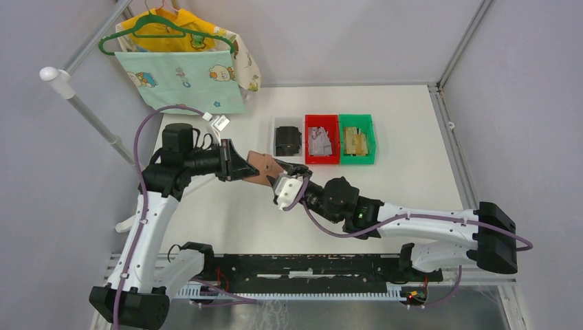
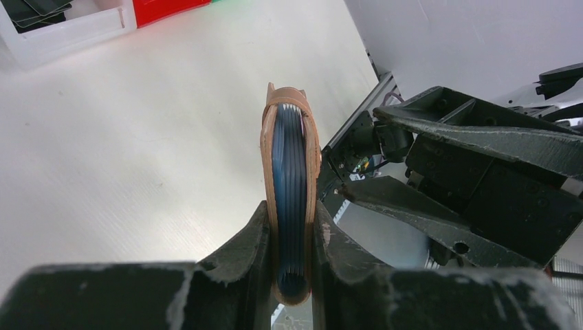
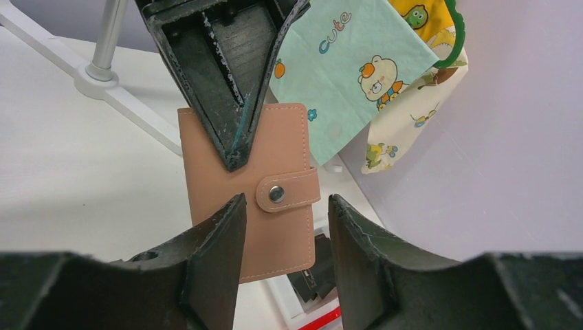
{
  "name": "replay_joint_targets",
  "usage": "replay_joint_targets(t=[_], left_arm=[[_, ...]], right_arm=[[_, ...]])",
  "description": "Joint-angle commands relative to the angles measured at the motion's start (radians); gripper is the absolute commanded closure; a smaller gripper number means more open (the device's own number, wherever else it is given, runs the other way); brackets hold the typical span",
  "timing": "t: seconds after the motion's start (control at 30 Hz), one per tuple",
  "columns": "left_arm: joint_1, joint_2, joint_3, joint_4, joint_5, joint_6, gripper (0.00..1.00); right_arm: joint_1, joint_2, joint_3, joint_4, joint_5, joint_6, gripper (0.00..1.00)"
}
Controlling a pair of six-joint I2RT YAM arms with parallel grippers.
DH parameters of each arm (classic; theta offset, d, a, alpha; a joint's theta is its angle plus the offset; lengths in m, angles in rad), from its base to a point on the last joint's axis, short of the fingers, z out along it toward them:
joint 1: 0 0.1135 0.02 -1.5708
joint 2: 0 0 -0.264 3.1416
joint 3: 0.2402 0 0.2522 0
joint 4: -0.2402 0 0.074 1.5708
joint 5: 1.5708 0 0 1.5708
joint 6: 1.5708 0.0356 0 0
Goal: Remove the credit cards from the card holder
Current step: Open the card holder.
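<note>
Two grippers meet at centre frame: the left gripper (image 1: pixel 240 167) pinches the closed pinkish-tan leather card holder (image 1: pixel 265 167) aloft, the right gripper (image 3: pixel 287 201) spreads beside its snap tab (image 3: pixel 289 190), where a hard tug could wrench it free.

card holder (image 3: pixel 282 151) pinkish-tan outside, blue-grey inside, silver snap (image 3: pixel 276 194), red bin (image 1: pixel 322 117), green bin (image 1: pixel 356 117), mint cloth (image 1: pixel 182 79) with cartoon-animal print, yellow garment (image 1: pixel 185 38), green hanger (image 3: pixel 459 38)

You're looking at a robotics lab cell: a white bench (image 1: pixel 227 220) boxed in by plain grey panels (image 1: pixel 41 172), left arm (image 1: pixel 146 220) and right arm (image 1: pixel 433 223) bolted at its near edge, coloured sorting bins (image 1: pixel 322 161) behind.
</note>
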Motion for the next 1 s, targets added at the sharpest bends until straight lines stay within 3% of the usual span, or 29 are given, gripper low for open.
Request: replay_joint_targets(t=[0.0, 0.4, 0.73, 0.97], left_arm=[[-0.004, -0.024, 0.025, 0.035, 0.057, -0.065, 0.98], [-0.003, -0.035, 0.040, 0.031, 0.085, -0.082, 0.98], [-0.004, -0.040, 0.046, 0.015, 0.114, -0.092, 0.98], [-0.004, -0.043, 0.057, 0.015, 0.138, -0.092, 0.98]], right_arm=[[0.013, 0.010, -0.010, 0.081, 0.012, -0.041, 0.48], [0.022, 0.067, 0.024, 0.086, 0.030, -0.028, 0.51], [0.023, 0.090, 0.017, 0.167, 0.158, -0.072, 0.67], [0.022, 0.108, 0.009, 0.211, 0.190, -0.084, 0.70]])
